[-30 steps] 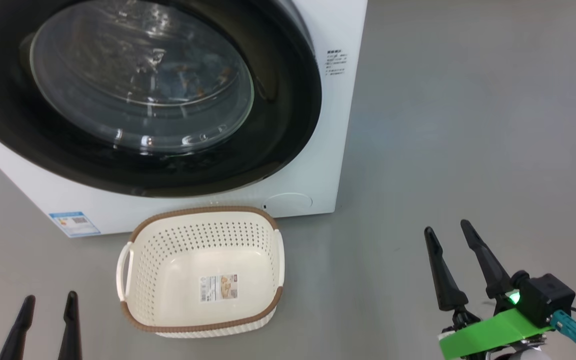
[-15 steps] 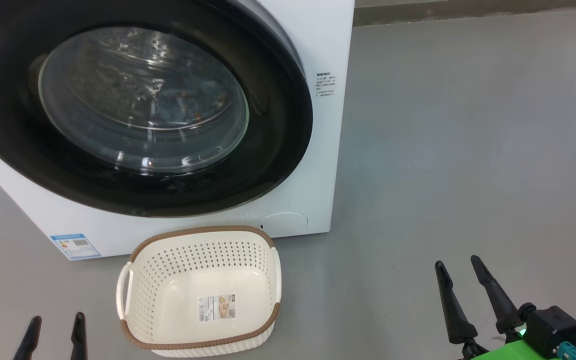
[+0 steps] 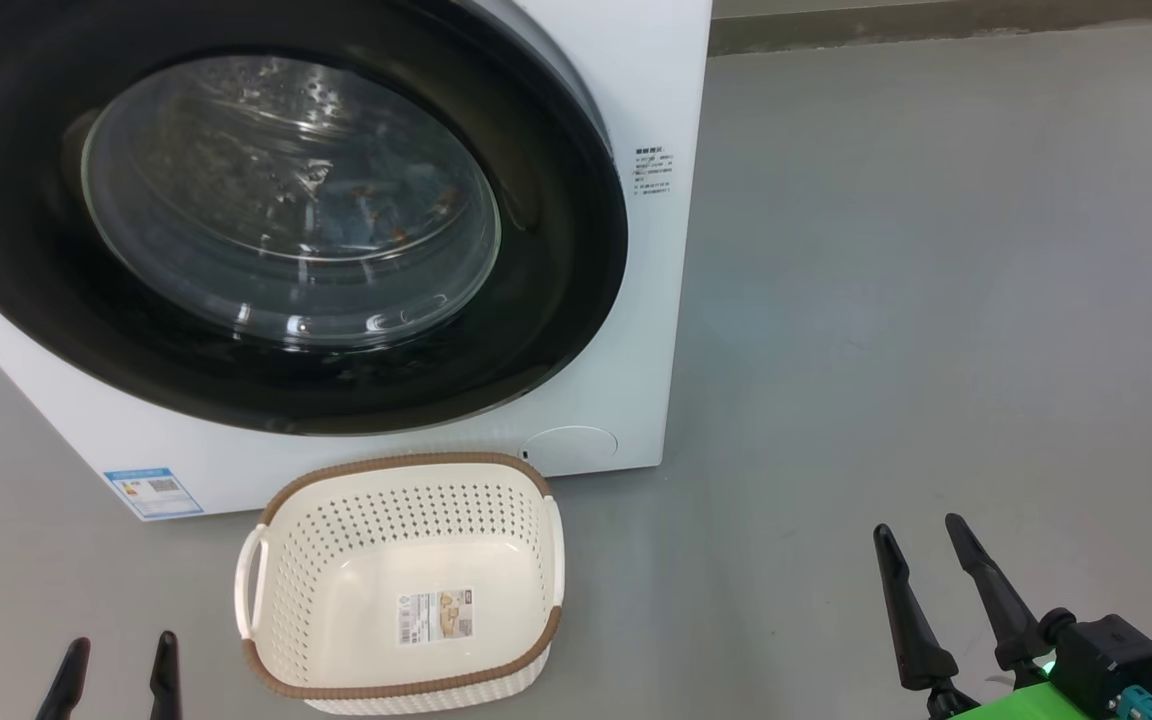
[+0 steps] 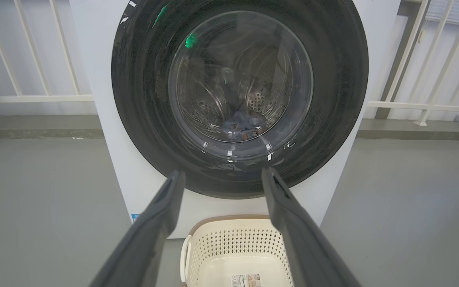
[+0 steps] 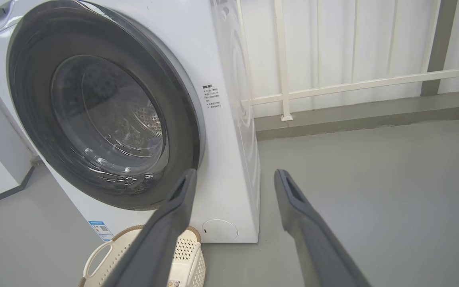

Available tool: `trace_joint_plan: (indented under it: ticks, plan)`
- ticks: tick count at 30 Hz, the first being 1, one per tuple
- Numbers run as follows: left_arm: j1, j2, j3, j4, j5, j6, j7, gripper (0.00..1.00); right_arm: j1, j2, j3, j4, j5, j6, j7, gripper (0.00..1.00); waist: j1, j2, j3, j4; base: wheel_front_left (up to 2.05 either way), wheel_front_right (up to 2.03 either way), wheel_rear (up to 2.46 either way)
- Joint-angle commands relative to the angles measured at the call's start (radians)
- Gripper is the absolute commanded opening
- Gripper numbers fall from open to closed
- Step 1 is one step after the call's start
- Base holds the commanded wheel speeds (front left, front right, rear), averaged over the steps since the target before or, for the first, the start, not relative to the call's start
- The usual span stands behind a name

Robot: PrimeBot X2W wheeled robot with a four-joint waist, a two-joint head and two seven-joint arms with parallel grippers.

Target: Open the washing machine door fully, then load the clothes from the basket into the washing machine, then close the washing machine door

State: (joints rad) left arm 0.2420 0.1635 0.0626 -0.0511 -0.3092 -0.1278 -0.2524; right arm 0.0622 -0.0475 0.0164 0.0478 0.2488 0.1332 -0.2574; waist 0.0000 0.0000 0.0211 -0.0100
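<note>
The washing machine door (image 3: 286, 220) looks shut, flat against the front of the white washing machine (image 3: 226, 460). The clothes (image 4: 243, 125) are inside. In the left wrist view they show through the round glass as a small blue bundle low in the drum. The basket (image 3: 406, 515) sits on the grey floor (image 3: 886, 300) just in front of the machine. It has nothing in it but a paper label on its bottom.

The left tool (image 3: 124, 642) is low on the left, with its two dark fingers spread apart and nothing between them. The right tool (image 3: 918, 526) is low on the right. Its fingers are spread too, and it holds nothing.

The door is up and ahead of both tools. The left tool points straight at it, with the basket just below its fingers. The right tool is off to the side, past the machine's right edge, so the left arm is the nearer one. It looks like every job is done. If the door needs one more push, the left tool has the shorter way to go.
</note>
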Motion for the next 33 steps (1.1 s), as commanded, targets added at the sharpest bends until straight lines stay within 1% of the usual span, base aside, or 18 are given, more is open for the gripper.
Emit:
trace_joint_plan:
  ticks: [1, 13, 14, 19, 21, 25, 29, 33]
  plan:
    - [-0.015, 0.011, 0.036, -0.03, 0.008, -0.003, -0.009, 1.0, -0.013, -0.003, 0.019, -0.028, -0.003, -0.002, -0.004, 1.0, 0.0, 0.0, 0.0, 0.001, 0.0, 0.0, 0.0]
    - [-0.019, 0.016, 0.024, -0.026, 0.006, -0.003, -0.009, 1.0, -0.012, -0.003, 0.015, -0.035, -0.003, -0.002, -0.004, 1.0, 0.0, 0.0, 0.01, 0.016, 0.0, 0.0, 0.0]
    - [0.0, -0.003, -0.01, 0.002, 0.005, 0.0, 0.0, 0.0, 0.0, 0.0, -0.005, -0.001, 0.001, 0.0, 0.0, 0.0, 0.0, 0.0, 0.01, 0.016, 0.0, 0.0, 0.0]
    - [-0.001, -0.038, -0.026, 0.054, -0.004, 0.0, 0.007, 0.0, 0.003, 0.001, 0.0, 0.057, 0.01, 0.0, 0.002, 0.0, 0.0, 0.0, 0.01, 0.016, 0.0, 0.0, 0.0]
    - [-0.006, -0.039, -0.026, 0.056, -0.027, 0.001, 0.011, 0.0, 0.002, -0.001, 0.0, 0.056, 0.034, 0.0, 0.006, 0.0, 0.0003, 0.0, 0.01, 0.015, 0.0, 0.0, 0.0]
    - [-0.015, -0.038, -0.027, 0.062, -0.072, 0.001, 0.02, 0.0, -0.002, -0.004, 0.0, 0.06, 0.081, 0.0, 0.015, 0.0, 0.0023, 0.0, 0.006, 0.015, 0.0, 0.0, 0.0]
    - [-0.027, -0.038, -0.027, 0.072, -0.116, 0.001, 0.029, 0.0, -0.009, -0.007, 0.0, 0.066, 0.128, 0.0, 0.024, 0.0, 0.0003, 0.0, 0.007, 0.015, 0.0, 0.0, 0.0]
    - [-0.04, -0.039, -0.028, 0.081, -0.16, 0.001, 0.038, 0.0, -0.016, -0.01, -0.001, 0.072, 0.175, 0.0, 0.033, 0.0, 0.0001, 0.0, 0.006, 0.015, 0.0, 0.0, 0.0]
